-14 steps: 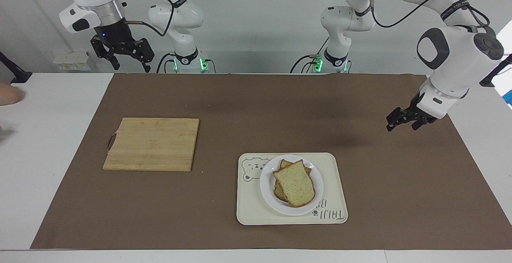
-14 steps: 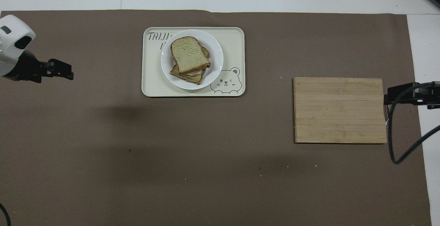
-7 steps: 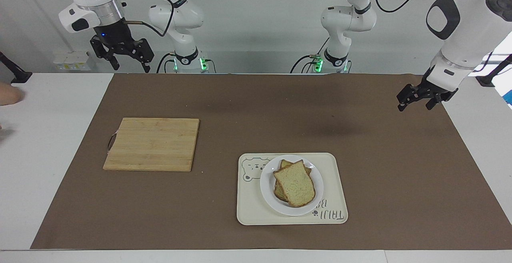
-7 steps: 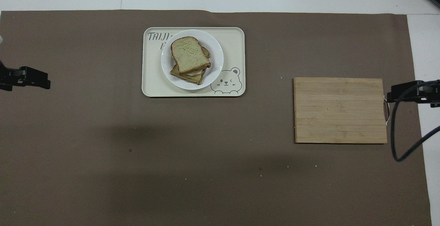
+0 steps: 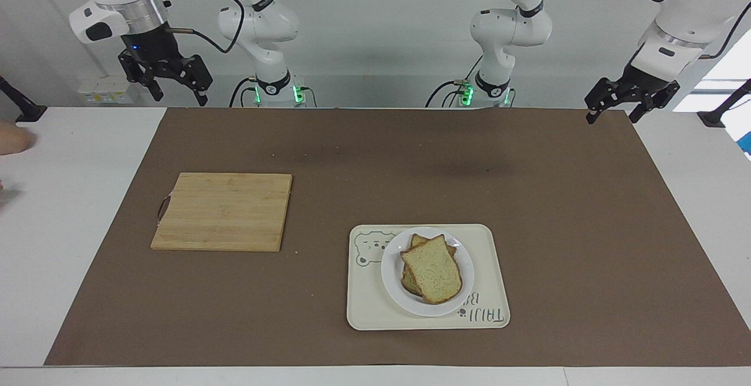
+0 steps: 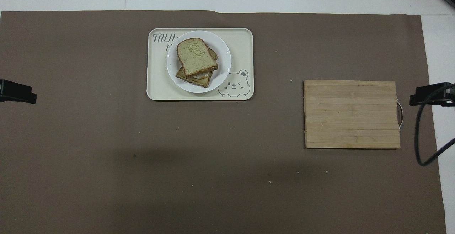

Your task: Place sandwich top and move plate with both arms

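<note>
The sandwich top (image 5: pixel 433 268) (image 6: pixel 196 57), a pale slice with a brown crust, lies on a stack of darker slices on the round white plate (image 5: pixel 392 270) (image 6: pixel 222 58). The plate sits on a cream tray (image 5: pixel 488 268) (image 6: pixel 158 81). My left gripper (image 5: pixel 611 117) hangs open and empty in the air over the mat's side edge at the left arm's end. My right gripper (image 5: pixel 180 99) hangs open and empty above the mat's side edge at the right arm's end. Both are well away from the plate.
A wooden cutting board (image 5: pixel 223 211) (image 6: pixel 352 113) lies on the brown mat (image 5: pixel 375 163), toward the right arm's end of the table. A person's hand (image 5: pixel 12 138) rests at the white table's edge at that same end.
My left gripper has risen and drawn back from over the mat toward the robots' edge. My right gripper has shifted slightly outward. The sandwich and plate have not moved.
</note>
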